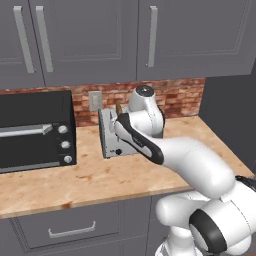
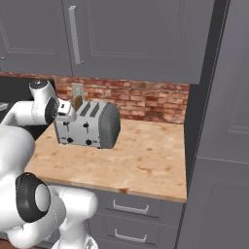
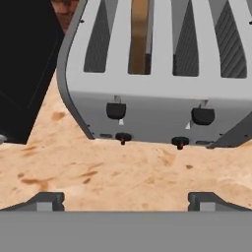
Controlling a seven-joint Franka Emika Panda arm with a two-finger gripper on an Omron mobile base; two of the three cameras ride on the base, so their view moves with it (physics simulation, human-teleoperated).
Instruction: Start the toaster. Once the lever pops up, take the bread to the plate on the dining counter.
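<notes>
The silver-grey toaster point(image 3: 157, 106) stands on the wood counter against the brick wall, also visible as the toaster point(image 2: 90, 125) and, half behind my arm, the toaster point(image 1: 109, 136). The bread point(image 3: 139, 34) stands in the second slot from the left. In the right base view the bread point(image 2: 77, 102) sticks up above the toaster's top. Two black levers point(image 3: 116, 110) and two small knobs point(image 3: 123, 138) face me. My gripper point(image 3: 128, 202) is open and empty. It hovers over the counter just in front of the toaster's front and touches nothing. The plate and the dining counter are out of view.
A large black toaster oven point(image 1: 35, 130) sits close to the left of the toaster. Grey wall cabinets point(image 1: 125, 35) hang above. A tall grey cabinet side point(image 2: 214, 121) closes off the counter point(image 2: 146, 155) at the right.
</notes>
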